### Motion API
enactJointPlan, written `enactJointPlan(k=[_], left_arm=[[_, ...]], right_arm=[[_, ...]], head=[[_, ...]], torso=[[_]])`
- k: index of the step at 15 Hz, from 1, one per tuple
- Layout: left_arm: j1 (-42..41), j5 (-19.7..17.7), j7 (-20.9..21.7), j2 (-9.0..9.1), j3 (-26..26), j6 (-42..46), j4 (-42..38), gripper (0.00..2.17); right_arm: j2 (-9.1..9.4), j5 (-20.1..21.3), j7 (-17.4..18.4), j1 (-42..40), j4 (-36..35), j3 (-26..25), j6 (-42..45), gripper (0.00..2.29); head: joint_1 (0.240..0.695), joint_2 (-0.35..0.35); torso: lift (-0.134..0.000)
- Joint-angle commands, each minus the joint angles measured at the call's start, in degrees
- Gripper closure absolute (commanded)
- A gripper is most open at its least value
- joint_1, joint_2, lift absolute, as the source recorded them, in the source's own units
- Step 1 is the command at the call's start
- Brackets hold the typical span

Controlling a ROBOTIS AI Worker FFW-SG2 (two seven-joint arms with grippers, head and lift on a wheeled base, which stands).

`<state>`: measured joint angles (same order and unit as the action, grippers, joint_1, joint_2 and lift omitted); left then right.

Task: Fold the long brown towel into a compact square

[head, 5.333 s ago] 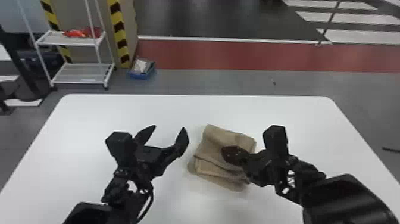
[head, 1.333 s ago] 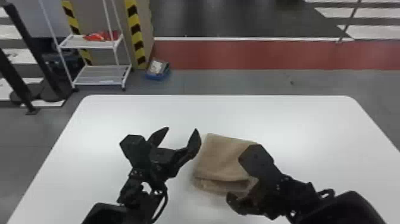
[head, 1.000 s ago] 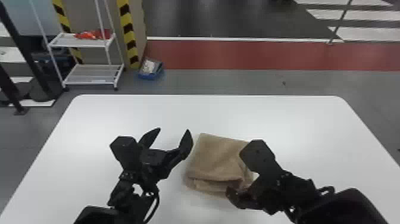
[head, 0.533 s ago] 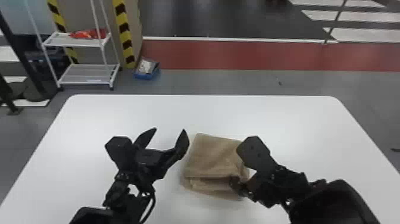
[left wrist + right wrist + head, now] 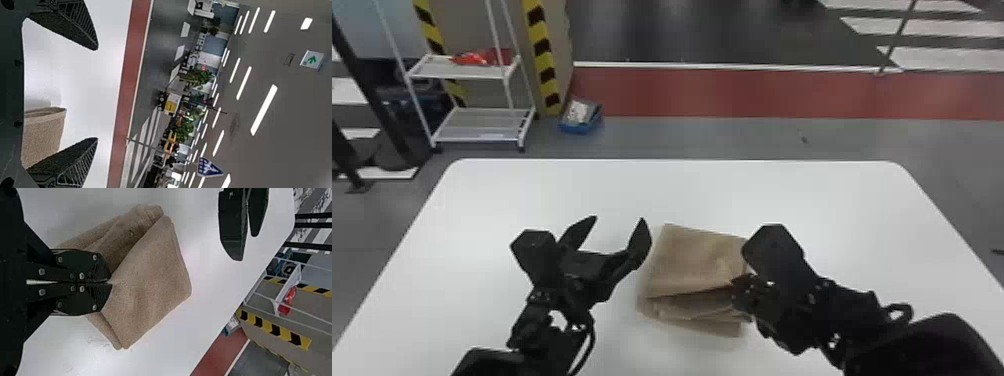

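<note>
The brown towel (image 5: 696, 262) lies folded in layers on the white table; its upper layer is raised at the near right, leaving an opening between layers. There my right gripper (image 5: 739, 284) is shut on the towel's edge. In the right wrist view, the right gripper (image 5: 111, 283) has its fingers together where the folds of the towel (image 5: 150, 286) meet. My left gripper (image 5: 619, 219) stands open and empty just left of the towel. Between the fingers of the left gripper (image 5: 97, 94) in its wrist view is bare space, with part of the towel (image 5: 44, 135) beyond, close to one finger.
The white table (image 5: 682, 195) extends around the towel on all sides. Behind it on the floor stand a white shelf rack (image 5: 477, 125) with a red item on it and a blue box (image 5: 580, 117).
The right gripper has come from over the towel's middle to its near right part and risen slightly with the upper layer. The left gripper keeps its open pose beside the towel.
</note>
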<state>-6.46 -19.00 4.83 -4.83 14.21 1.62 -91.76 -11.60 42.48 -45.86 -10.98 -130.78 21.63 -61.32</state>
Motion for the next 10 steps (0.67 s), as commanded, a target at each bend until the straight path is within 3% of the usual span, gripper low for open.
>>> enactJointPlan(k=[1,8,9,10], left_arm=[[-0.2,0.0,0.0,0.0,-0.1,0.2,-0.1,0.05],[-0.3,0.0,0.0,0.0,-0.4,0.2,0.0,0.05],[-0.3,0.0,0.0,0.0,-0.4,0.2,0.0,0.05],[-0.3,-0.1,0.0,0.0,-0.4,0.2,0.1,0.05]], right_arm=[[-0.53,2.3,-1.6,-0.7,-1.1,0.6,-0.3,1.65],[-1.85,10.8,-11.6,-1.4,-2.7,1.8,-3.7,1.64],[-2.11,11.7,-12.9,-1.6,-2.6,1.9,-3.7,1.58],[-2.38,12.6,-14.3,-2.0,-2.7,1.9,-3.7,1.18]], head=[[0.695,-0.036],[0.695,-0.04],[0.695,-0.041],[0.695,-0.043]], torso=[[-0.102],[-0.102],[-0.102],[-0.102]])
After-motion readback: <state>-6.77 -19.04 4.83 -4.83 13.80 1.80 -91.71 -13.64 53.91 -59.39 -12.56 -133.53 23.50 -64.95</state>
